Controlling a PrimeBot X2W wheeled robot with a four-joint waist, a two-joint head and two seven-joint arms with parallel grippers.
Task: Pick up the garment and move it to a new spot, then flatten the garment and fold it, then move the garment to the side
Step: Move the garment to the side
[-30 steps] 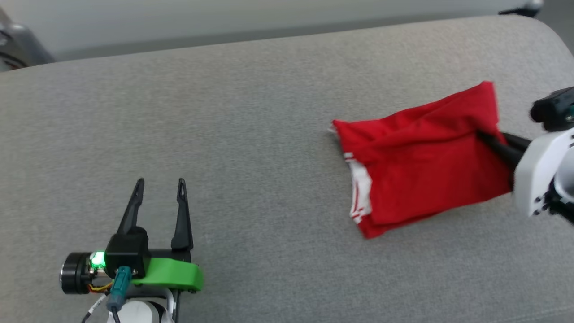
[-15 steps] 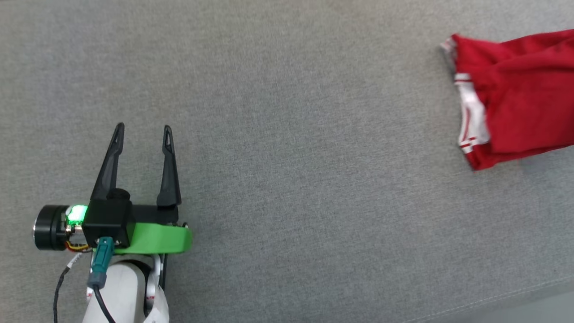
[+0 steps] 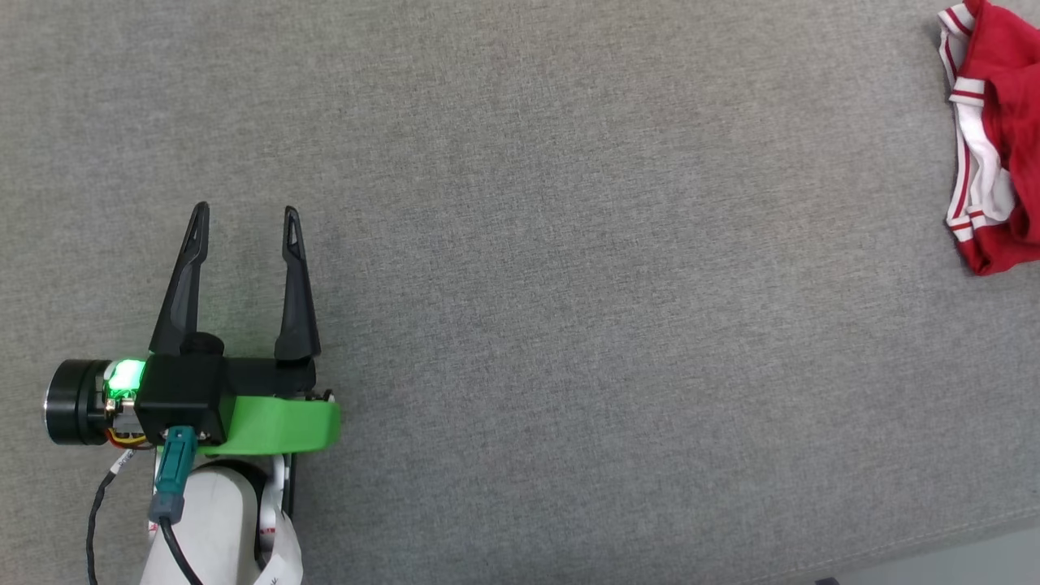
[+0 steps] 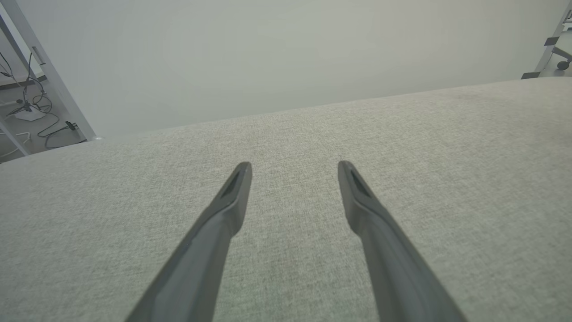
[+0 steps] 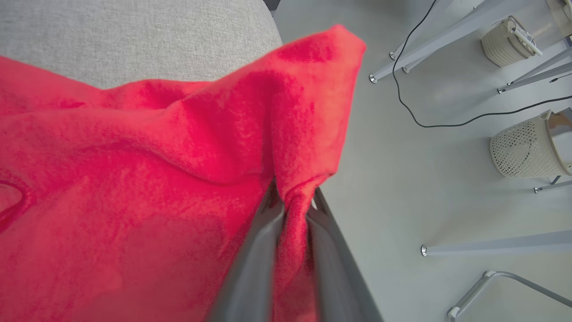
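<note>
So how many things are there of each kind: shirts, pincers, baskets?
Shirt: 1
Pincers: 2, left pincer and right pincer
Baskets: 2, upper basket and lower basket
Total: 5

The left gripper (image 4: 293, 166) holds its two dark fingers (image 4: 223, 223) wide apart above a grey fabric surface (image 4: 447, 147) that spans the lower frame. A pale wall (image 4: 286, 53) rises behind. Loose cables (image 4: 31, 112) lie at the upper left.
</note>
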